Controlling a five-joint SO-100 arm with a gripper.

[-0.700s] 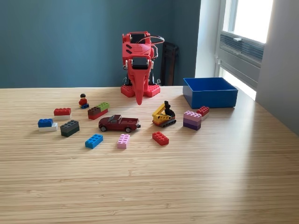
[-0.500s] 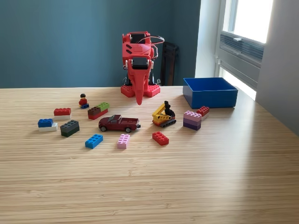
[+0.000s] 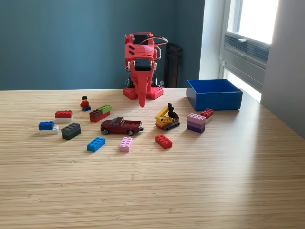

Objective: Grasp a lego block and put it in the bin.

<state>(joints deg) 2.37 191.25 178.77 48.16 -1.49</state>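
A wooden table with a striped grain fills the exterior view. At its far edge stands the red arm, folded over its base, with the gripper pointing down at a slant; the fingers meet in a single narrow tip, clenched on nothing, just above the table surface.

The bin sits on the table at the exterior view's right of the gripper, well apart from it, near the window. No brick is visible inside it from this angle.

A dark red toy truck stands in front of the gripper. A yellow toy excavator stands between the gripper and the bin.

The lego blocks lie scattered on the table, all apart from the gripper:
- pink-and-purple stack, touching a small red brick, just in front of the bin;
- red brick and pink brick, nearest the camera side;
- blue brick;
- dark grey brick;
- blue-on-white pair;
- red-on-white pair;
- brown, green and red cluster.

A small figure stands at the exterior view's left of the gripper.
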